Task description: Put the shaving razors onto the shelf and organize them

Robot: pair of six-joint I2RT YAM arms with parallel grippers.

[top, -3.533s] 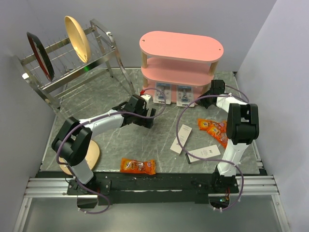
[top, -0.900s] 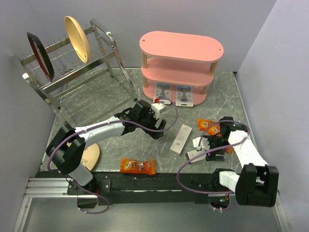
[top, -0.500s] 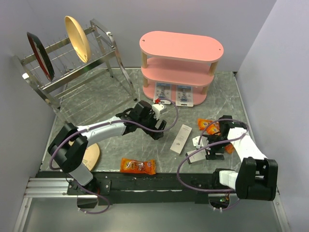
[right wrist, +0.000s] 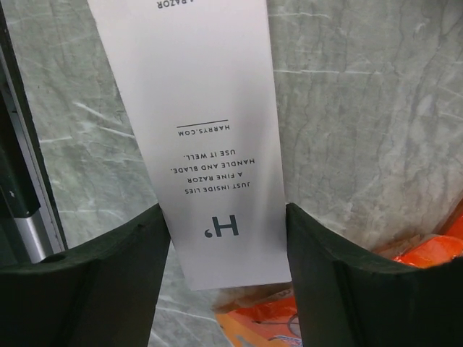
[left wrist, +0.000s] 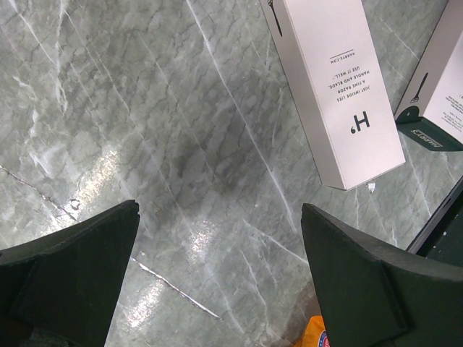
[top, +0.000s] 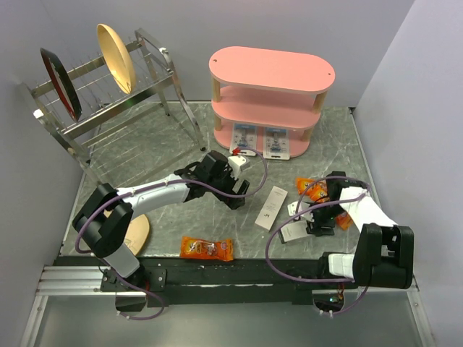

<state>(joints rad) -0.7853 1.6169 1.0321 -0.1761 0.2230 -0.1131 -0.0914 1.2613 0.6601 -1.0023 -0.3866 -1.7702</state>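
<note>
Two blister-pack shaving razors (top: 244, 135) (top: 277, 142) lie side by side on the bottom board of the pink shelf (top: 271, 70). My left gripper (top: 237, 191) (left wrist: 219, 210) hovers open over bare marble in front of the shelf, nothing between its fingers. My right gripper (top: 312, 220) (right wrist: 228, 210) is down at the front right. Its fingers press both long sides of a white oblong box (right wrist: 210, 108) (top: 293, 231) printed "a fine razor handle and blade". A second white box (top: 270, 207) (left wrist: 333, 87) lies between the arms.
Orange snack packets (top: 318, 189) lie at the front (top: 206, 248) and by my right gripper (right wrist: 268, 318). A wire dish rack (top: 108, 94) with two plates stands back left. A wooden disc (top: 137, 231) sits by the left arm's base.
The right gripper's jaws have opened and are now around the white box, and the box lies about where it was. The left arm and the razors on the shelf have not moved.
</note>
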